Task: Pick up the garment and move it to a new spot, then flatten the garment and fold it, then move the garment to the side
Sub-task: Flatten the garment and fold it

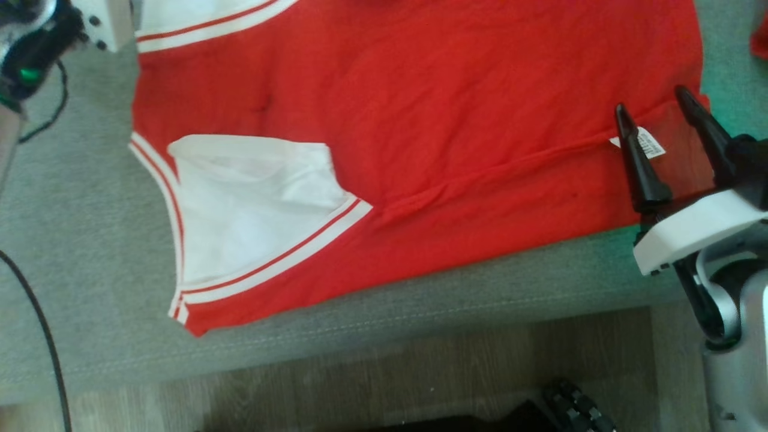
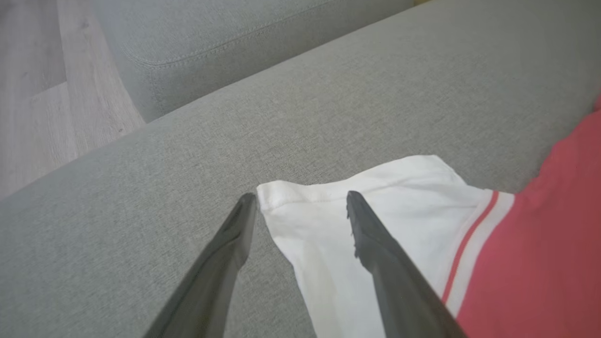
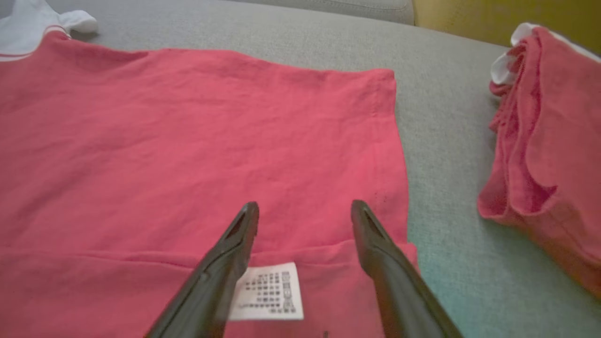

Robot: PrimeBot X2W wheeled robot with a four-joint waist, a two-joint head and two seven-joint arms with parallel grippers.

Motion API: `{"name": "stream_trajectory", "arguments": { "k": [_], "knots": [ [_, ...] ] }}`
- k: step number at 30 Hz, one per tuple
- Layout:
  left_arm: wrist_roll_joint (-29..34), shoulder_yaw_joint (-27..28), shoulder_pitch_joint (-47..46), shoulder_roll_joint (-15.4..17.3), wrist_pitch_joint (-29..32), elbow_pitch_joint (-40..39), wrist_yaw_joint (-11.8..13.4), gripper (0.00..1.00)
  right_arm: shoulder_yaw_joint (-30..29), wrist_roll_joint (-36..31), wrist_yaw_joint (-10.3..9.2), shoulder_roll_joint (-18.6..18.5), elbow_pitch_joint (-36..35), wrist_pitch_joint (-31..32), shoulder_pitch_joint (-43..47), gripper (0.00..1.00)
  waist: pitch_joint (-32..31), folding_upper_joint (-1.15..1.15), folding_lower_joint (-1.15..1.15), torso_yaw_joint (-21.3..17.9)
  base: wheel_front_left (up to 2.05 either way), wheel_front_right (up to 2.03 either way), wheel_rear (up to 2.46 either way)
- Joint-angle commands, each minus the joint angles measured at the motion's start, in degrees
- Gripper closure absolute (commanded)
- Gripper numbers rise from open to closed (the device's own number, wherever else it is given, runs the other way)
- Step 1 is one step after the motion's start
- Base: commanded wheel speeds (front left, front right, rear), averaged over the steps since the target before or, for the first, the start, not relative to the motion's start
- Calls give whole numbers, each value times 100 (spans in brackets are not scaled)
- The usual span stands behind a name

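Note:
The garment (image 1: pixel 432 120) is a red shirt with white, red-striped sleeves, spread flat on the grey sofa cushion (image 1: pixel 72 240). Its near strip is folded over, and a white care label (image 1: pixel 651 144) shows there. One white sleeve (image 1: pixel 252 204) lies folded onto the red cloth at the near left. My right gripper (image 1: pixel 651 100) is open over the shirt's right end; in the right wrist view its fingers (image 3: pixel 305 205) straddle the label (image 3: pixel 270 291) and hold nothing. My left gripper (image 2: pixel 301 196) is open just over the corner of the far white sleeve (image 2: pixel 375 206), gripping nothing.
A second red garment (image 3: pixel 549 155) lies bunched on the cushion to the right of the shirt. The cushion's front edge drops to a wood floor (image 1: pixel 384 372). A black cable (image 1: pixel 42 336) runs down the left side. My left arm's wrist (image 1: pixel 36 48) sits at the top left.

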Motion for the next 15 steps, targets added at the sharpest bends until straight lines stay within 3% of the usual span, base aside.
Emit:
{"name": "stream_trajectory", "arguments": {
  "k": [1, 15],
  "knots": [
    [-1, 121, -384, 367, 13, -33, 8, 0, 119, -44, -2, -10, -162, -55, -45, 0, 87, 0, -1, -86, 0, 0, 0],
    [-130, -557, -1187, 564, 137, 1151, 7, 0, 270, -21, -2, 7, 5, -217, -267, 0, 332, 0, -1, -349, 0, 0, 0]
  ]
}}
